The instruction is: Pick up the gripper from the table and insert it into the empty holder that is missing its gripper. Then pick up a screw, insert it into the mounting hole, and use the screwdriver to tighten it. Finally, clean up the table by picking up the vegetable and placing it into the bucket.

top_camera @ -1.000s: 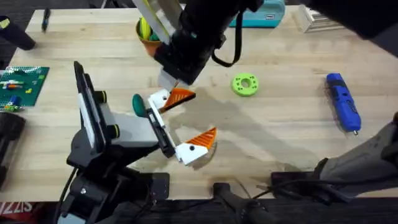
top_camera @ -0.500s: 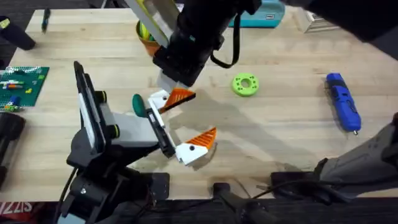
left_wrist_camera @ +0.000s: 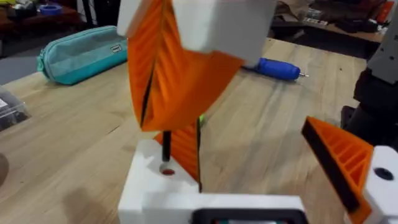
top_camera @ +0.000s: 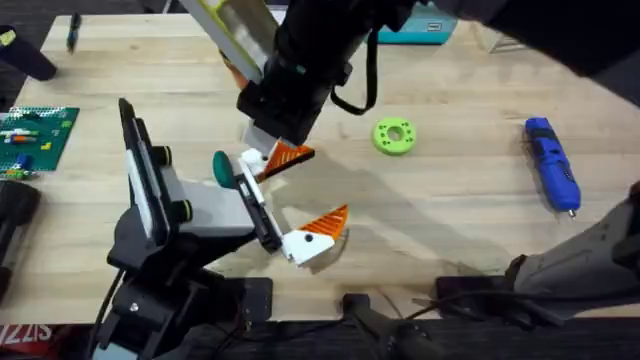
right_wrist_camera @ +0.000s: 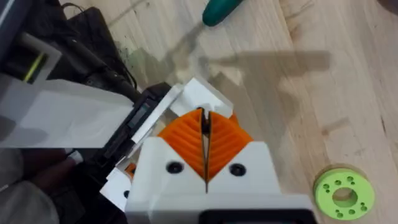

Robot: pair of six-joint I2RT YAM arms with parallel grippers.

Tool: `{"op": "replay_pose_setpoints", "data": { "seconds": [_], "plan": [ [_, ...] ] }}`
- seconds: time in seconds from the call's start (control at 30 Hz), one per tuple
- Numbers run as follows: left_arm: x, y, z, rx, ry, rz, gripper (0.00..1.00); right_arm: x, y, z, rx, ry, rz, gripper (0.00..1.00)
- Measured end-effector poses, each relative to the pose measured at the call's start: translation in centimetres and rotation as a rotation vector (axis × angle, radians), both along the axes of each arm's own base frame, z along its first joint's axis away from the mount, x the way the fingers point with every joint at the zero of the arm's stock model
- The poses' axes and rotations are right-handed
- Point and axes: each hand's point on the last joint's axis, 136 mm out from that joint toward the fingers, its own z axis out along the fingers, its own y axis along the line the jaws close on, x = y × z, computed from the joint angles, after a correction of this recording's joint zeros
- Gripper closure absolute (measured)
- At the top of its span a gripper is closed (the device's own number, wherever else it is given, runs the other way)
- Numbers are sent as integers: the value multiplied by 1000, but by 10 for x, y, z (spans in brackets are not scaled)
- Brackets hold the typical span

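My left gripper [top_camera: 300, 192] stands open, its orange-padded fingers spread wide [left_wrist_camera: 261, 155]. The right arm reaches across from the far side, and its gripper [top_camera: 264, 146] hangs over the left gripper's far finger mount. Its orange pads are pressed together [right_wrist_camera: 205, 134] on a thin dark screw [left_wrist_camera: 166, 146]. The screw points down at a small hole [left_wrist_camera: 166, 169] in the white mount. The dark-green vegetable [top_camera: 222, 167] lies just left of that finger [right_wrist_camera: 221, 11]. The blue screwdriver [top_camera: 552, 165] lies at the far right [left_wrist_camera: 277, 67]. Just an orange sliver of the bucket [top_camera: 232, 70] shows behind the right arm.
A lime-green ring [top_camera: 394, 136] lies right of the grippers [right_wrist_camera: 342, 193]. A teal pouch [top_camera: 425, 25] sits at the back edge [left_wrist_camera: 81, 55]. A green brick plate [top_camera: 35, 135] is at the left edge. Bare wood lies between the ring and the screwdriver.
The right arm has shifted slightly left and now covers most of the bucket. The left gripper, vegetable and screwdriver have not moved.
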Motion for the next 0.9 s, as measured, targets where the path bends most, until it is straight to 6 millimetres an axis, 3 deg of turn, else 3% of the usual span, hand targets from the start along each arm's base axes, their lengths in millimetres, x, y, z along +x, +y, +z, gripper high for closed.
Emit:
{"op": "replay_pose_setpoints", "data": {
  "seconds": [0.9],
  "plan": [
    [1,1,0,-11,21,8,11,-2,8,-22,-48,43,22,994]
  ]
}}
